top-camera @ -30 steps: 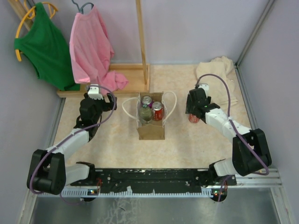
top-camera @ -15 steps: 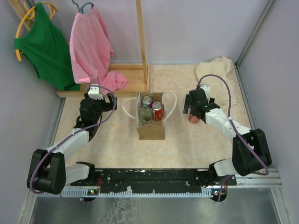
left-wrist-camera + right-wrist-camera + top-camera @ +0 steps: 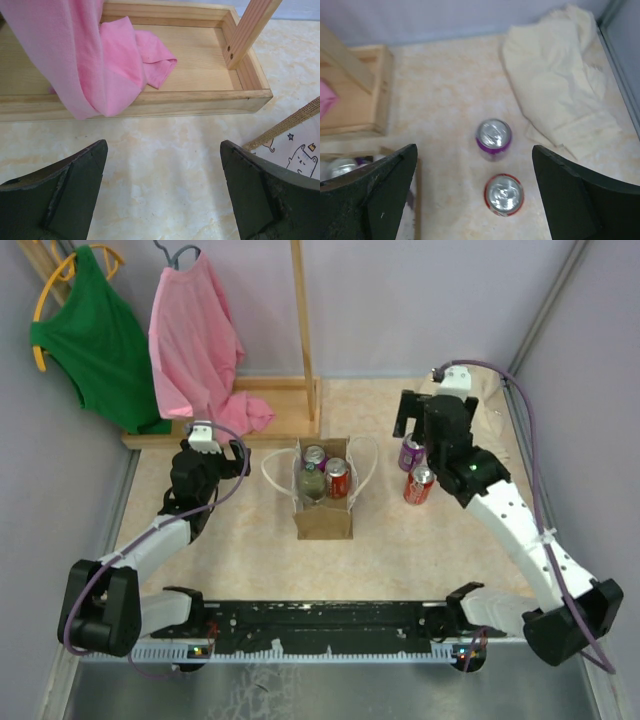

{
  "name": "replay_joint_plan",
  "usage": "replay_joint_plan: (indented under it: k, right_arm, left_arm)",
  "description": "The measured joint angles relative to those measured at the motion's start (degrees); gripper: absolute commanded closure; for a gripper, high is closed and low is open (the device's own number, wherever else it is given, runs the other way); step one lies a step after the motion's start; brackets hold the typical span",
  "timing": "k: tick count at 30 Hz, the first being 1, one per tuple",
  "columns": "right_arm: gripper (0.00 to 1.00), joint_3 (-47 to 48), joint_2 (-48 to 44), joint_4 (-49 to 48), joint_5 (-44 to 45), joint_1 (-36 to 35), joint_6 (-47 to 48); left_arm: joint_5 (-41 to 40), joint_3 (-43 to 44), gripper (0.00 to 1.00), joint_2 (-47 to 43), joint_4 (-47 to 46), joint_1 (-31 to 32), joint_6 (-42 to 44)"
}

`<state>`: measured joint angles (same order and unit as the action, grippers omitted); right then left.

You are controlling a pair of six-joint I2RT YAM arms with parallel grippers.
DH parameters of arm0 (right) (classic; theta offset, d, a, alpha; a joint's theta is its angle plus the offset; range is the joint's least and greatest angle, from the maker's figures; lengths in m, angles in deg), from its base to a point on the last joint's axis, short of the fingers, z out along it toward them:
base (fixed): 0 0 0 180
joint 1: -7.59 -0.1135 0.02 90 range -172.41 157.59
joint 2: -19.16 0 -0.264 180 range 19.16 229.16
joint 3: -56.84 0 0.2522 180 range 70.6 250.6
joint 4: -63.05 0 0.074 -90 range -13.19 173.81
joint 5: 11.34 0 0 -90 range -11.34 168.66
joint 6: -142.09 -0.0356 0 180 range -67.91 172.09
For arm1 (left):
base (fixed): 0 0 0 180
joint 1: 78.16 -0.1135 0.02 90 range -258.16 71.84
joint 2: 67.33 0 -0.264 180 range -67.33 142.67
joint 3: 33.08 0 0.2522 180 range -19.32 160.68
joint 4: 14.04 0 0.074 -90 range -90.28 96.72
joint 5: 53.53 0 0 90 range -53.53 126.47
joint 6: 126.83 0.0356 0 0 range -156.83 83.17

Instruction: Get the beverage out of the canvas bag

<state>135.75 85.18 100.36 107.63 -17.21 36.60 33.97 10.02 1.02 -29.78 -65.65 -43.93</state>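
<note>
The tan canvas bag (image 3: pixel 323 518) stands upright mid-table with its white rope handles spread. Three things sit inside it: a silver-topped can (image 3: pixel 314 454), a red one (image 3: pixel 337 480) and a green bottle (image 3: pixel 311 484). To its right, a purple can (image 3: pixel 411 452) and a red can (image 3: pixel 418 484) stand on the table. My right gripper (image 3: pixel 428 428) hovers open above those two, holding nothing; its wrist view looks down on the purple can (image 3: pixel 493 139) and red can (image 3: pixel 504 194). My left gripper (image 3: pixel 212 458) is open and empty, low to the left of the bag (image 3: pixel 292 125).
A wooden rack base (image 3: pixel 270 405) with an upright post lies behind the bag, a pink shirt (image 3: pixel 195 335) draped into it. A green garment (image 3: pixel 95 340) hangs far left. A pale beige cloth (image 3: pixel 470 390) is bunched in the back right corner. Walls close both sides.
My right gripper opened and let go of the red can on the table, then rose and drew back, uncovering the purple can. The left arm has not moved.
</note>
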Motion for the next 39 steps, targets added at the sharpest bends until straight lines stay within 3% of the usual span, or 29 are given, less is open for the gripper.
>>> replay_joint_plan:
  k: [3,6,13,24,39]
  right_arm:
    - [0.21,5.5,-1.6,-0.9,1.1,-6.2,3.0]
    - [0.27,9.6,-1.0,-1.3,-0.2,-12.5,6.2]
    - [0.11,15.4,8.2,1.1,-16.0,-15.2,13.4]
    - [0.1,16.3,20.5,9.4,-27.4,-17.6,24.5]
    - [0.1,15.7,22.7,10.1,-35.6,-17.8,27.7]
  left_arm:
    - [0.0,0.0,0.0,0.0,0.0,0.0,0.0]
    - [0.0,0.0,0.0,0.0,0.0,0.0,0.0]
    - [0.0,0.0,0.0,-0.3,0.0,0.0,0.0]
    - [0.0,0.0,0.0,-0.6,0.0,0.0,0.0]
    - [0.0,0.0,0.0,-0.6,0.0,0.0,0.0]
